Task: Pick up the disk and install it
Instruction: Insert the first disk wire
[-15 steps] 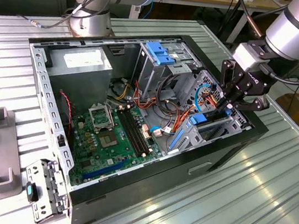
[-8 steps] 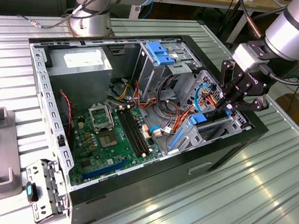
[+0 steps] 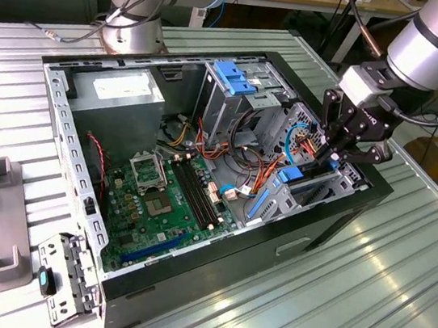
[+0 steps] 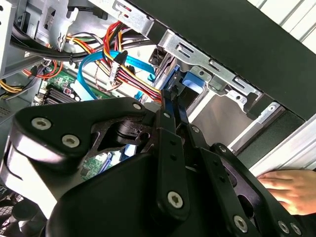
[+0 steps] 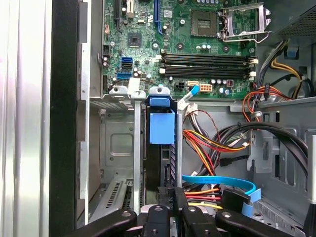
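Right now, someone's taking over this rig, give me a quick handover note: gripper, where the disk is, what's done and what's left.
Gripper: down inside the open computer case at the exterior view's right, fingers closed on the disk.
Disk: standing on edge in the metal drive bay beside the motherboard, blue tab at its end.
Done: disk picked up and brought into the bay.
Left: whether it is fully seated cannot be told; gripper not yet released.
Note: a person's hand rests outside the case, near the arm.
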Controlling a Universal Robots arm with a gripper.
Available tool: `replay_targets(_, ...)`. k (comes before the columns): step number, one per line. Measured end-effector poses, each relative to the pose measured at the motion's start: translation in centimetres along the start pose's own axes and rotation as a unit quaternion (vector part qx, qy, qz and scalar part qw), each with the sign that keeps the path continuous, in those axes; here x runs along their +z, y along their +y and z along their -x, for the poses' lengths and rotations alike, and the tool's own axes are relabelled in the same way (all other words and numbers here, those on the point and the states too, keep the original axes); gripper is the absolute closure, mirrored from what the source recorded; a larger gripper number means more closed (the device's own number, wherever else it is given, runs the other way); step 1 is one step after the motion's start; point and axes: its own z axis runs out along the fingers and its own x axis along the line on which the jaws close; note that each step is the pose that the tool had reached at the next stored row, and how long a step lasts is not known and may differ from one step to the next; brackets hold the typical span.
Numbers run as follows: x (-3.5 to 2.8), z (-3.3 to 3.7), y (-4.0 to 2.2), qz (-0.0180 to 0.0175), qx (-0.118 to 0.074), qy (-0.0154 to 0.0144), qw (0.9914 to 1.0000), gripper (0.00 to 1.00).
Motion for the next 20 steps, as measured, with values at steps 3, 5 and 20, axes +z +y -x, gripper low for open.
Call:
replay_targets(3, 0.2, -0.01, 0.0, 0.0, 0.0, -0.0002, 1.0, 0.84)
replay_targets(5, 0.37, -0.03, 0.0, 0.0003, 0.0, 0.0, 1.0, 0.84)
replay_targets(20, -0.74, 0.03, 0.01, -0.0002, 0.0, -0.0009, 1.0, 0.76)
